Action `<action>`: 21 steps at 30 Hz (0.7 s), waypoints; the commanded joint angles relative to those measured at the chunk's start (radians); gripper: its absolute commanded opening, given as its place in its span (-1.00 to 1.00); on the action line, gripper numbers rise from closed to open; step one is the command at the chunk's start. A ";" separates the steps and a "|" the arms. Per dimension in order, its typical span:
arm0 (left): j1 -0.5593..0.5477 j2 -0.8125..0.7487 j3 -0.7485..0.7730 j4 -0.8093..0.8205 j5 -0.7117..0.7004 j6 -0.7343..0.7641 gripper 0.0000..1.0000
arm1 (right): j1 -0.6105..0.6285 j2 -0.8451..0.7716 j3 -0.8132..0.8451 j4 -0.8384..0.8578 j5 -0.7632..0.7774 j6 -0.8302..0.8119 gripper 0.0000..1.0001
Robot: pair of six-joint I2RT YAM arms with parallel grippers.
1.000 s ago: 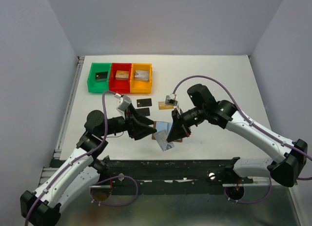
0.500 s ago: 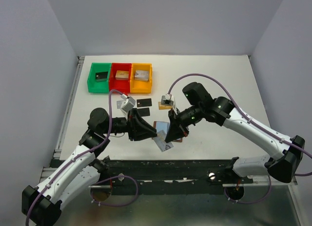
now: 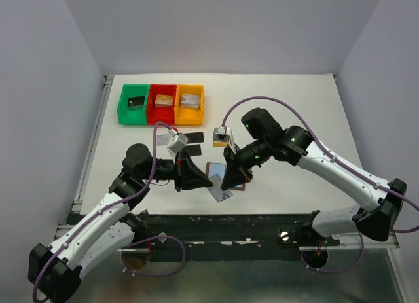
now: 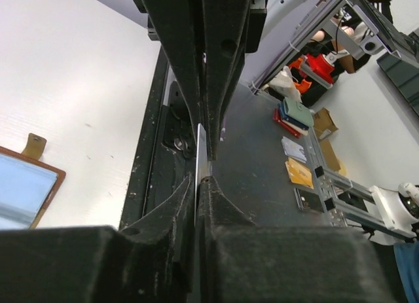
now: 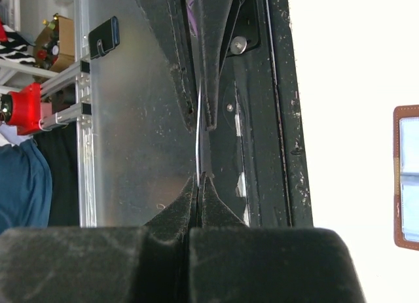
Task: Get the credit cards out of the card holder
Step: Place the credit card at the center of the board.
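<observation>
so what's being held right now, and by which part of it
A silvery card, pinched from both sides: the left pincer on one edge, the right pincer on the opposite edge.

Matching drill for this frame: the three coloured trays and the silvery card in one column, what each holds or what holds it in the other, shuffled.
Column A
1. green tray
2. red tray
3. orange tray
4. silvery card

Column B
a. holds a grey block
b. pinched by the left gripper and the right gripper
c. holds a black block
d. holds a tan block

Pairs: 1-c, 2-d, 3-a, 4-b
</observation>
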 commanded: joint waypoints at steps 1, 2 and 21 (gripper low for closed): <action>-0.032 0.009 0.016 -0.003 0.046 0.025 -0.76 | 0.016 0.019 0.039 -0.050 0.022 -0.035 -0.99; -0.037 0.015 0.017 -0.006 0.054 0.025 -0.84 | 0.017 0.020 0.042 -0.052 0.024 -0.037 -0.99; 0.217 -0.227 -0.085 -0.221 -0.403 -0.018 -1.00 | -0.127 -0.288 -0.177 0.250 0.713 0.318 0.24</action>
